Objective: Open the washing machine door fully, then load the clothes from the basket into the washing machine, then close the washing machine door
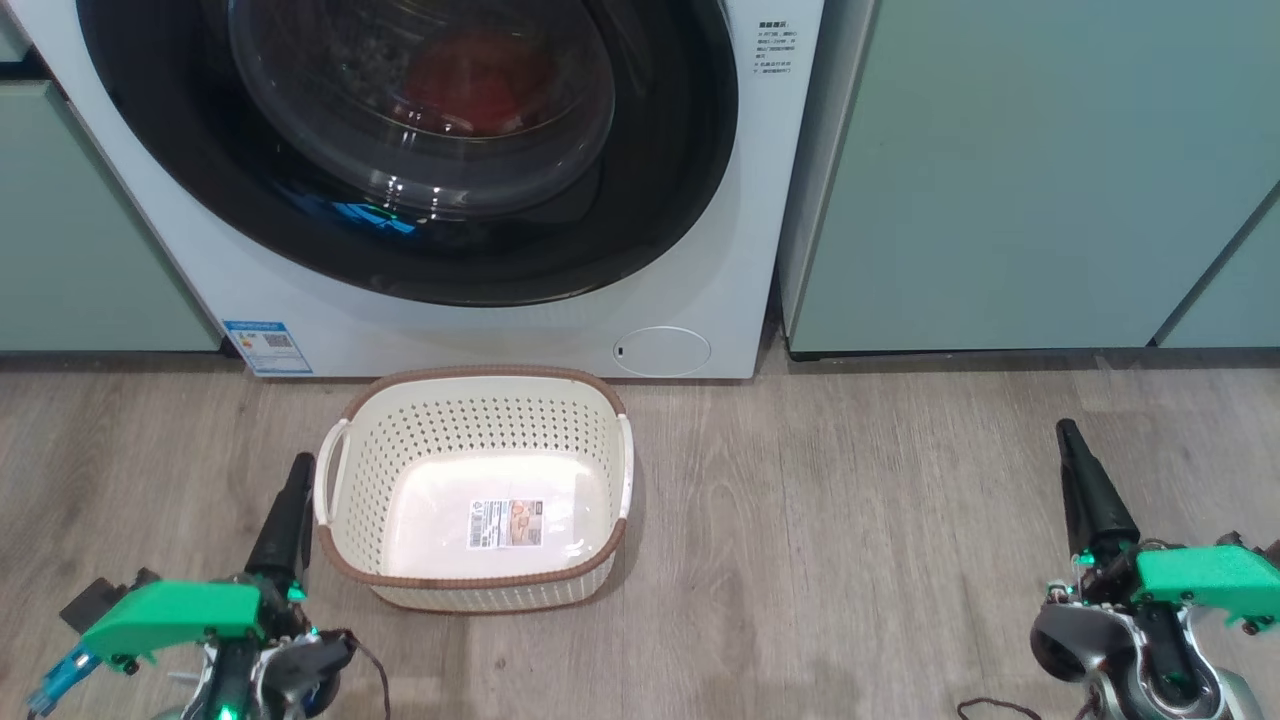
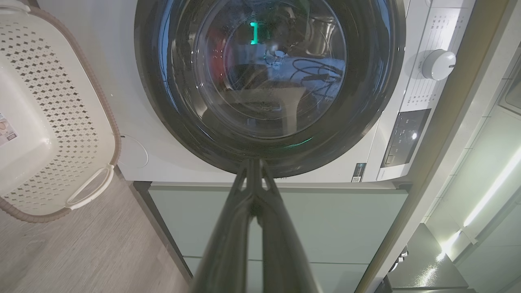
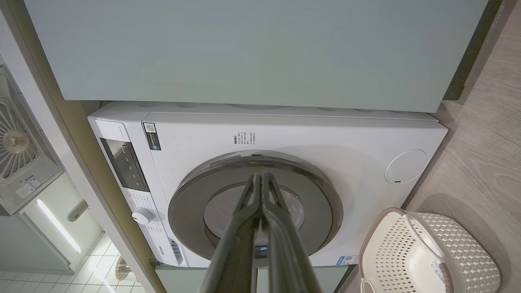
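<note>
The washing machine door (image 1: 410, 150) is shut. Its wide black ring lies flat on the front of the washing machine (image 1: 500, 330). Through the round glass you can see the clothes (image 1: 480, 85), a red blur inside the drum.

The basket (image 1: 480, 430) sits on the floor (image 1: 850, 520), just in front of the washing machine and under the door. Its open top faces up. Its white bottom shows, with a paper label (image 1: 505, 523) stuck on it.

Low on the washing machine there is a small round flap (image 1: 662, 351) on one side and a blue-and-white sticker (image 1: 268, 346) on the other. Pale green cabinets (image 1: 1000, 180) stand on both sides of it.

The left jaws are pressed together with nothing between them. The left fingers (image 1: 283, 525) hang just beside the basket's side handle and point toward the washing machine. The right jaws are pressed together too, and they hold nothing. The right fingers (image 1: 1090, 490) are over bare floor, well apart from the basket, in front of a green cabinet.
</note>
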Motion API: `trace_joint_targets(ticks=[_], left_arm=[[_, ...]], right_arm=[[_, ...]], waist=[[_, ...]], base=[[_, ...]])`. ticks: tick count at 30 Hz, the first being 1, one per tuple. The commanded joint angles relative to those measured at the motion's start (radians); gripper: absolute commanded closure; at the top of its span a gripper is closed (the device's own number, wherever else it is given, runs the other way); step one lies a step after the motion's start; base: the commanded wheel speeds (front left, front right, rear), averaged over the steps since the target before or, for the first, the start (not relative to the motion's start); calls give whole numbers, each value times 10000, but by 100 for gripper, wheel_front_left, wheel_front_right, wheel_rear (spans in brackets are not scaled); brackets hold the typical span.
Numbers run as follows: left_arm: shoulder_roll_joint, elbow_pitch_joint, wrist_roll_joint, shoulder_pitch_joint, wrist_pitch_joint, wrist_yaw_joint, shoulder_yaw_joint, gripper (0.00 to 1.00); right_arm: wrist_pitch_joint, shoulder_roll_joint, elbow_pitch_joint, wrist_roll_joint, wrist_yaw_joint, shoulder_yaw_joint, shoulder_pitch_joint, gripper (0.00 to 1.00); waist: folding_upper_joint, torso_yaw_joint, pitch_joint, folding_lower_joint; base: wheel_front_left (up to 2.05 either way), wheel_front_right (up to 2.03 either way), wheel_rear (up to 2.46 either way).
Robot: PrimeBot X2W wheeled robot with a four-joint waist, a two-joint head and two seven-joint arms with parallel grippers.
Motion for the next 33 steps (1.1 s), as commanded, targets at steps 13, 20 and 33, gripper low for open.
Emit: trace_joint_targets(ticks=[13,20,33], left_arm=[[81,-300,-62,-477,79,-94,331,100],[81,-300,-63,-477,78,-94,330,100],[81,-300,-64,-477,77,-94,329,100]], right_arm=[[70,-81,-323,-9,0,166,-510,100],[76,-76,-323,-15,0,159,-511,100],[85,-68,-322,-24,0,147,-512,100]], waist=[[0,0,0,0],[0,0,0,0],[0,0,0,0]], base=[[0,0,0],[0,0,0],[0,0,0]])
